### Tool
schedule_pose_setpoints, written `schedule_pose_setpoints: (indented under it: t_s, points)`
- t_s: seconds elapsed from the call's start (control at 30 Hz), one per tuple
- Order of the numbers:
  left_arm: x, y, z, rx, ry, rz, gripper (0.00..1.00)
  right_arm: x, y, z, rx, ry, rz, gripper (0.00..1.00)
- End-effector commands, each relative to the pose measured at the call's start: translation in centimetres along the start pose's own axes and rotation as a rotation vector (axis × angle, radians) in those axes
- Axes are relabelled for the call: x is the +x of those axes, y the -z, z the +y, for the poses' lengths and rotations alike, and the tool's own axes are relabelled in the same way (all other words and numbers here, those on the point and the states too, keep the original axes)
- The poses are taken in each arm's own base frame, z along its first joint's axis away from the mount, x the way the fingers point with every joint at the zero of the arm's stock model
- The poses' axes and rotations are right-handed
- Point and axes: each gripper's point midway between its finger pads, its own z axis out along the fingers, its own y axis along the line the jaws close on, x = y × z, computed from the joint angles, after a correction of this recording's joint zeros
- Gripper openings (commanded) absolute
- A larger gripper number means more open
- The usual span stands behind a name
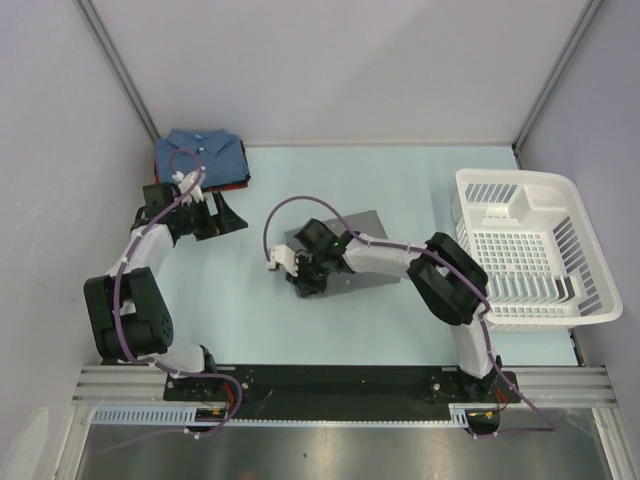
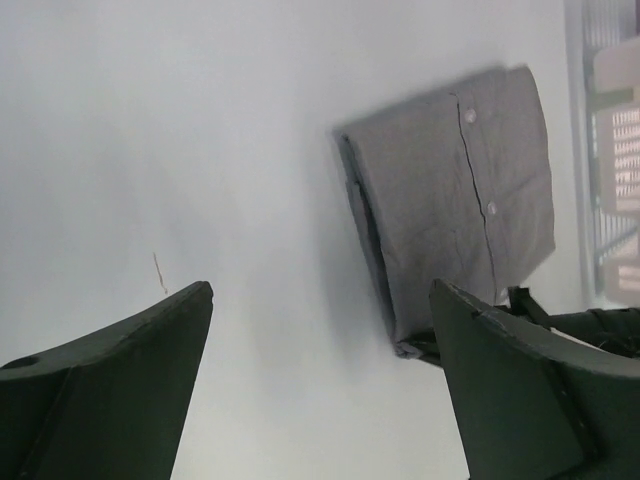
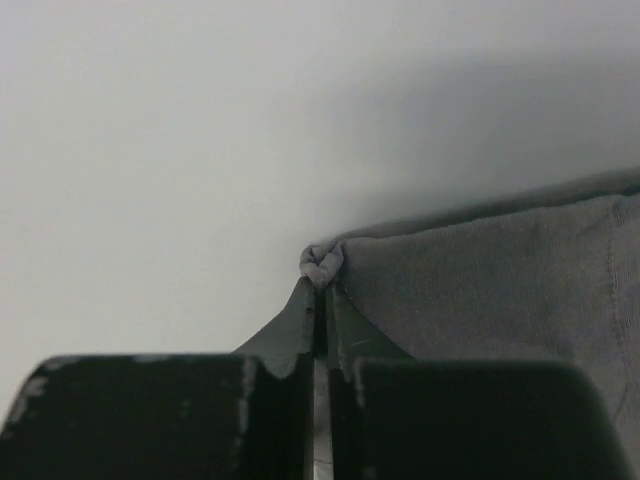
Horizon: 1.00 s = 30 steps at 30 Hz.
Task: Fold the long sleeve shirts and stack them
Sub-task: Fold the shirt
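Note:
A plain grey shirt, folded into a rectangle, lies at the table's middle. My right gripper is shut on its near-left corner. In the right wrist view the fingertips pinch a bunched bit of the grey cloth. A folded blue shirt lies at the back left on a dark red one, of which only an edge shows. My left gripper is open and empty just in front of that pile. Its wrist view shows the grey shirt beyond the spread gripper.
A white slatted plastic basket stands at the right edge of the table; it also shows in the left wrist view. Walls close the left, back and right sides. The arm bases sit on a black rail at the near edge.

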Motion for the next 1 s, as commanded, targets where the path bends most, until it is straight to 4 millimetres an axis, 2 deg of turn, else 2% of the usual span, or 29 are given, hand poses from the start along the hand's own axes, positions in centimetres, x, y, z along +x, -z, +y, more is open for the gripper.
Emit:
schedule_pose_setpoints:
  t_s: [0.0, 0.03, 0.07, 0.13, 0.2, 0.23, 0.27, 0.33, 0.37, 0.4, 0.43, 0.53, 0.6, 0.63, 0.7, 0.77, 0.8, 0.83, 0.9, 0.97]
  points:
    - [1.8, -0.1, -2.0, 0.149, -0.141, 0.1, 0.92, 6.3, 4.9, 9.3, -0.328, 0.233, 0.145, 0.0]
    - [1.8, -0.3, -2.4, 0.169, -0.156, 0.12, 0.91, 8.6, 5.9, 10.7, -0.368, 0.266, 0.185, 0.0]
    - [3.0, -1.1, -2.7, 0.199, -0.136, 0.174, 0.9, 8.9, 7.3, 11.6, -0.382, 0.314, 0.182, 0.0]
    - [4.0, -1.8, -3.6, 0.255, -0.127, 0.212, 0.89, 12.2, 9.2, 13.3, -0.443, 0.356, 0.247, 0.0]
    - [5.8, -3.2, -4.5, 0.298, -0.113, 0.277, 0.89, 12.9, 10.6, 13.4, -0.423, 0.385, 0.263, 0.06]
    - [6.6, -3.6, -5.0, 0.321, -0.097, 0.299, 0.88, 13.8, 11.0, 13.4, -0.415, 0.374, 0.278, 0.17]
    - [7.7, -4.5, -5.8, 0.357, -0.094, 0.332, 0.88, 13.7, 11.3, 13.3, -0.4, 0.369, 0.279, 0.41]
    - [9.2, -5.0, -6.6, 0.393, -0.037, 0.374, 0.87, 13.0, 12.1, 12.5, -0.351, 0.344, 0.268, 0.6]
    - [10.6, -5.8, -8.0, 0.426, -0.056, 0.415, 0.87, 11.9, 12.5, 12.1, -0.321, 0.296, 0.256, 0.85]
    - [11.6, -6.1, -8.2, 0.435, -0.034, 0.443, 0.87, 11.3, 12.8, 12.0, -0.312, 0.266, 0.24, 0.93]
    - [12.0, -6.4, -8.5, 0.445, -0.04, 0.452, 0.87, 10.6, 13.4, 11.3, -0.286, 0.225, 0.219, 0.97]
    - [13.2, -7.6, -9.0, 0.428, -0.004, 0.477, 0.85, 8.1, 14.5, 10.1, -0.237, 0.121, 0.147, 0.99]
    - [13.3, -8.8, -8.8, 0.392, -0.006, 0.462, 0.83, 7.1, 15.0, 8.2, -0.18, 0.031, 0.104, 0.99]
    - [13.6, -9.4, -8.5, 0.376, 0.004, 0.468, 0.82, 7.1, 14.9, 7.4, -0.169, -0.002, 0.1, 0.98]
    - [13.6, -10.7, -8.3, 0.347, -0.002, 0.459, 0.81, 7.4, 15.0, 4.5, -0.084, -0.112, 0.084, 0.95]
    - [14.7, -11.8, -7.8, 0.32, 0.002, 0.488, 0.8, 8.6, 14.5, 1.2, -0.013, -0.222, 0.097, 0.87]
    - [14.7, -12.2, -7.9, 0.317, -0.001, 0.49, 0.8, 8.5, 14.2, 0.2, 0.007, -0.283, 0.095, 0.84]
    - [15.4, -12.6, -8.0, 0.315, -0.008, 0.508, 0.8, 9.0, 14.0, -0.5, 0.017, -0.318, 0.108, 0.77]
    - [15.9, -13.2, -8.0, 0.3, -0.024, 0.52, 0.79, 10.9, 13.0, -2.2, 0.06, -0.371, 0.151, 0.72]
    - [17.1, -13.7, -8.1, 0.286, -0.019, 0.553, 0.79, 13.1, 11.7, -2.2, 0.046, -0.402, 0.215, 0.66]
